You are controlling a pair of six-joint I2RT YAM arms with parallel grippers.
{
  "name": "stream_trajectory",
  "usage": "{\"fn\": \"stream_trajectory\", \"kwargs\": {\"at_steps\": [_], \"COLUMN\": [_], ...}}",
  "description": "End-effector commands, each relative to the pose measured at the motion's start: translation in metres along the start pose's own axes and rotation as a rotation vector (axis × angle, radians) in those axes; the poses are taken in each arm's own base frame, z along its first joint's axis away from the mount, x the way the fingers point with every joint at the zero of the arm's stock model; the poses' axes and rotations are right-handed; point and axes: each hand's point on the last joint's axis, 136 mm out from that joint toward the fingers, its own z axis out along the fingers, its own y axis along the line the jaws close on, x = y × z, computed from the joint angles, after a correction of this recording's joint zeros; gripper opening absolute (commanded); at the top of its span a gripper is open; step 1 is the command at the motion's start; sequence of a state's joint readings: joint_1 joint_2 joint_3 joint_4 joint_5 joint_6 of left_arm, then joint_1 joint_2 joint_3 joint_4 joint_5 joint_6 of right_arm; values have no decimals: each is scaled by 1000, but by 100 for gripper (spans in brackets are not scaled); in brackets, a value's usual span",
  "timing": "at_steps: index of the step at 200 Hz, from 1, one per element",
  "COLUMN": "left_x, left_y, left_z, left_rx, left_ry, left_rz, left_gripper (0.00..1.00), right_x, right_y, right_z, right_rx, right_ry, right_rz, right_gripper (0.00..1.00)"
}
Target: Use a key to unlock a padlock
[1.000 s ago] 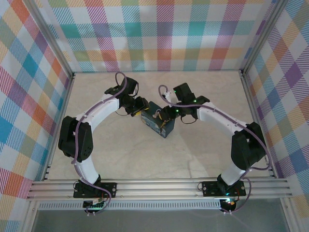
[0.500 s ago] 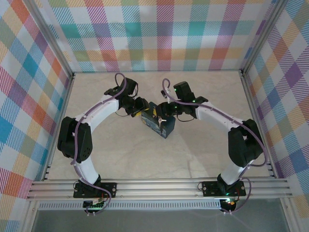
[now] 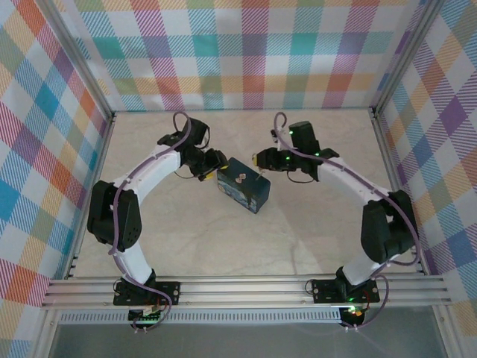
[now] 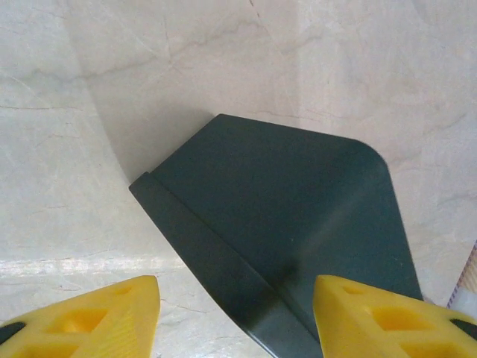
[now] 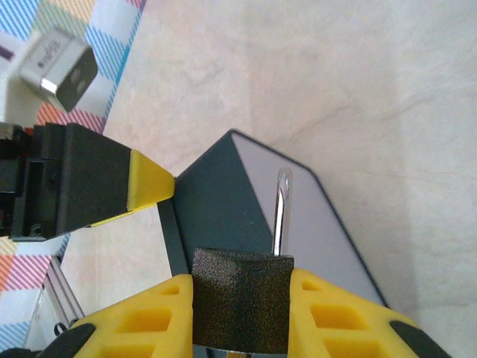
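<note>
My right gripper (image 5: 240,317) is shut on the padlock (image 5: 240,298), a dark grainy block. Its thin silvery shackle (image 5: 281,212) points away from the jaws, above the dark blue box (image 5: 216,209). From above, the right gripper (image 3: 262,159) hangs just right of the box (image 3: 250,192). A tiny grey-brown piece (image 3: 240,177) lies on the box top; it may be the key, too small to tell. My left gripper (image 4: 235,321) is open, its yellow fingertips (image 4: 82,321) standing either side of the box's left corner (image 4: 246,298).
The box sits mid-table on the pale marbled floor (image 3: 201,231). Checked walls with metal rails (image 3: 104,142) close in the left, right and back. The left gripper's yellow-tipped finger (image 5: 149,183) touches the box's far corner in the right wrist view.
The right gripper has pulled back up and to the right, off the box top, with the padlock in it. The left arm has hardly moved.
</note>
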State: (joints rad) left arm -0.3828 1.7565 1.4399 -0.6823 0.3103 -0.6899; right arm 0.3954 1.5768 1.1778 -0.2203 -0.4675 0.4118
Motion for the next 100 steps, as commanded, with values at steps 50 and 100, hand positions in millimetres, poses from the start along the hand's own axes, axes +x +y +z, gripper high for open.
{"fn": "stream_trajectory", "kwargs": {"at_steps": [50, 100], "left_x": [-18, -19], "left_y": [-8, 1], "left_z": [-39, -49], "left_rx": [68, 70], "left_ry": [-45, -61], "left_rz": [-5, -16], "left_gripper": [58, 59], "right_x": [48, 87], "right_y": [-99, -152], "right_z": [-43, -40], "right_rx": [243, 428], "right_ry": [28, 96], "right_rz": [143, 174], "right_gripper": [20, 27]}}
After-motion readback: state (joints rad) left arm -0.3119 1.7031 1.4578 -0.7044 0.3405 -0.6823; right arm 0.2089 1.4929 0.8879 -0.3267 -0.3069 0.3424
